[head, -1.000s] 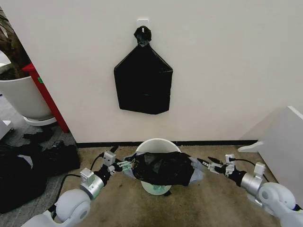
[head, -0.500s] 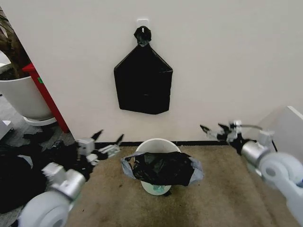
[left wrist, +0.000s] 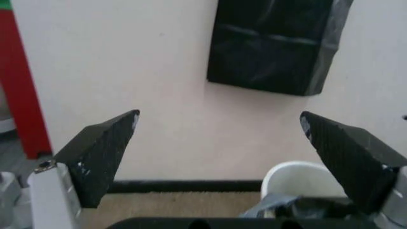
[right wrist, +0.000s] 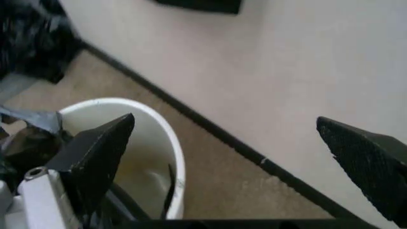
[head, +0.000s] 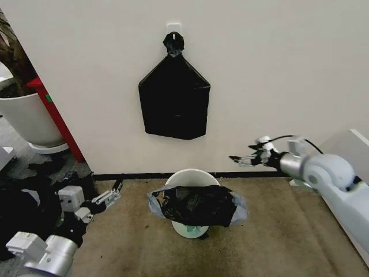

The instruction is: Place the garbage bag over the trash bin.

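The trash bin (head: 193, 175) is a small white bucket on the carpet by the wall. The garbage bag (head: 197, 206), black with greyish stretched edges, lies across the bin's front half; the rear of the rim is bare. My left gripper (head: 112, 192) hangs open to the left of the bin, apart from the bag. My right gripper (head: 243, 156) is open, raised above and to the right of the bin. The left wrist view shows open fingers (left wrist: 105, 152), the bin (left wrist: 296, 176) and the bag (left wrist: 305, 206). The right wrist view shows open fingers (right wrist: 95, 152) over the bin's rim (right wrist: 173, 148).
A flat black bundle of bags (head: 174, 101) hangs from a hook on the wall above the bin. At left stand a large white plant pot (head: 26, 118), a red post (head: 57, 118) and dark clutter on the floor (head: 29, 202). A white panel (head: 346, 167) stands at right.
Both grippers have left the bag's sides: the left one drew back to the left and up, the right one rose up and away to the right. The bag stays draped on the bin.
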